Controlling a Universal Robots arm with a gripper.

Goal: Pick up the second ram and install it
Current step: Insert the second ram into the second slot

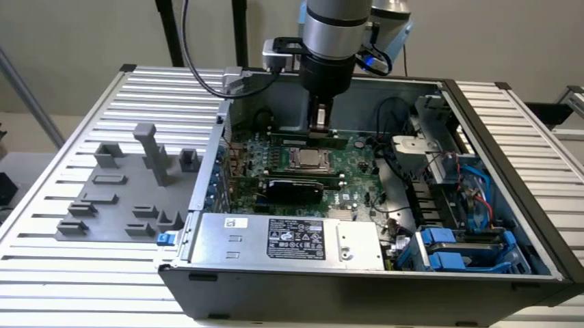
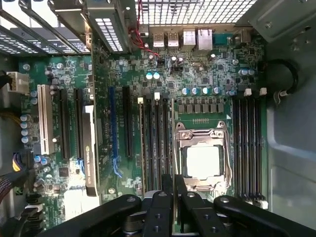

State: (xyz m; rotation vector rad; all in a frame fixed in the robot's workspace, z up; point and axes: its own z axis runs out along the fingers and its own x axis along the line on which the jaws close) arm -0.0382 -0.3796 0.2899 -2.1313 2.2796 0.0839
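Arm: you have it reaching down into the open case, at the far side of the motherboard.
Gripper: its tips stand just above the CPU socket, over the slots beyond it.
Grasp: in the wrist view you see the gripper with its fingers drawn almost together, a thin gap between. You may judge it clenched on the ram; the contact itself is hidden.
Ram: a long green strip with dark chips, held between the fingertips in the air above the board, level, lengthwise with the slots.
Seating: the ram is not yet in its slot.
Slots: a black bank beside the socket; white latches at one end. Which of them are filled you cannot tell.
Far slots: a second bank on the other side of the socket, apparently bare.
Tray: a grey parts holder on the slatted table, at the exterior view's left; you see no green stick in it.
Done, in your reckoning: the pick-up, and the carry to the board.
Left, in your reckoning: the seating; the latches are not seen closed on the ram, and the grasp is not let go.
Stage: late; the install is in hand, not confirmed.
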